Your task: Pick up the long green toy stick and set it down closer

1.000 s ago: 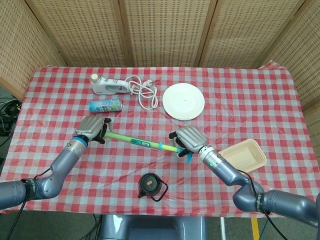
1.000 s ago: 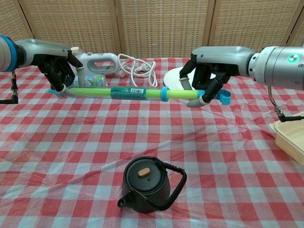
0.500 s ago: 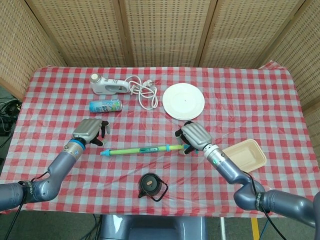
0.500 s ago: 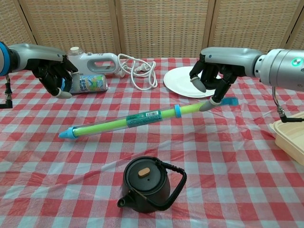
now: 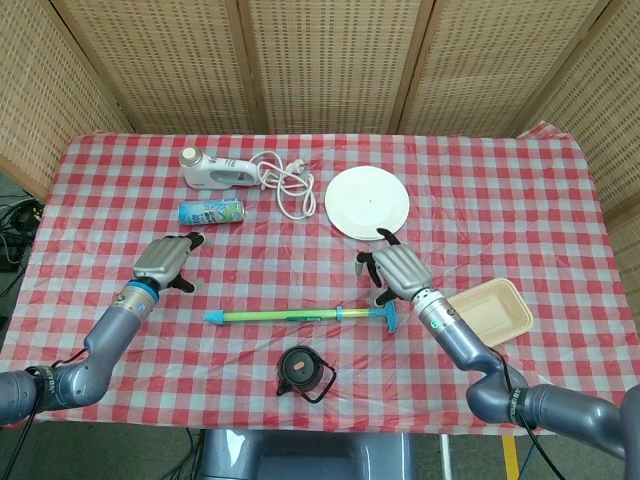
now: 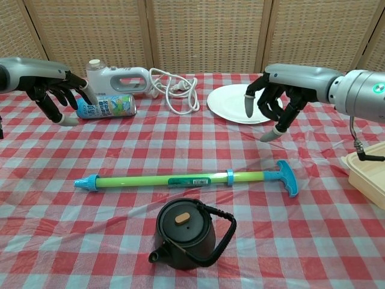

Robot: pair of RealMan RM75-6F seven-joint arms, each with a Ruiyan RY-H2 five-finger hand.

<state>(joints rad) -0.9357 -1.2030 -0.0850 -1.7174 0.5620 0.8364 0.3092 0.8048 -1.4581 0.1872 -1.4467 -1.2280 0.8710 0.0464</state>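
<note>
The green stick point(image 6: 180, 179) lay flat on the tablecloth point(image 6: 337, 241), just beyond the black teapot point(image 6: 183, 233) at its 12 o'clock, blue T-handle toward 3 o'clock. I judged it light, rigid and smooth, likely to roll; best taken near both ends. My left hand point(image 6: 55, 93) hung open at 10 o'clock beside the can point(image 6: 106, 106), holding nothing. My right hand point(image 6: 277, 101) was likewise open, above the table by the plate point(image 6: 231, 103). Half a second earlier the right hand held the handle end with the far tip on the cloth; I had since released it, nearer me.
</note>
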